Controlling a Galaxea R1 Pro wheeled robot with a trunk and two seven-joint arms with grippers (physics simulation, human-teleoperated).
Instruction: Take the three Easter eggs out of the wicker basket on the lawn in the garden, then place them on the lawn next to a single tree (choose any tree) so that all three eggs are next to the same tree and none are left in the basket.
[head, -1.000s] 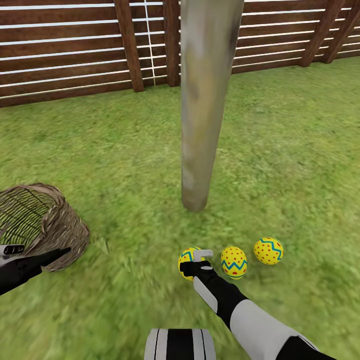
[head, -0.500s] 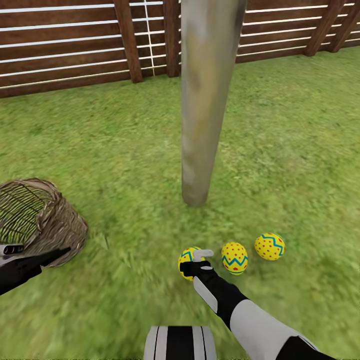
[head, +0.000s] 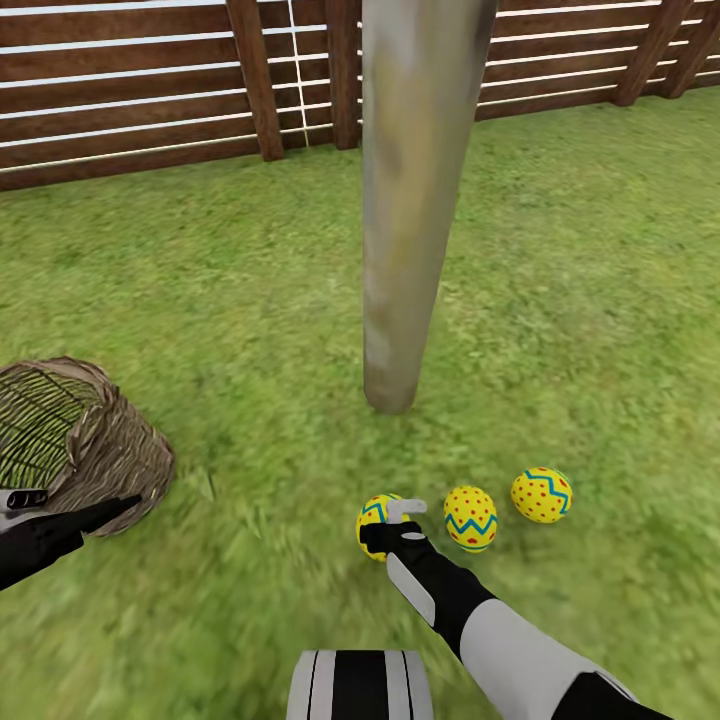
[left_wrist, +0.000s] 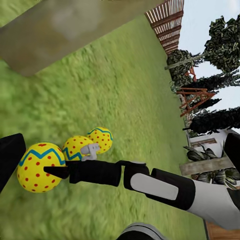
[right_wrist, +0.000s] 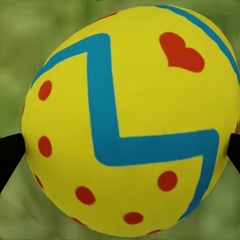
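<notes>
Three Easter eggs (head: 470, 518) lie at the tree's (head: 405, 220) six o'clock, the third (head: 374, 520) squeezed by the right gripper (head: 385, 522), and a jerky release could roll it away.

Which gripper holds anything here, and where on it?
The right gripper clamps the leftmost egg across its sides, a finger on each flank. The left gripper, beside the basket, holds nothing visible.
</notes>
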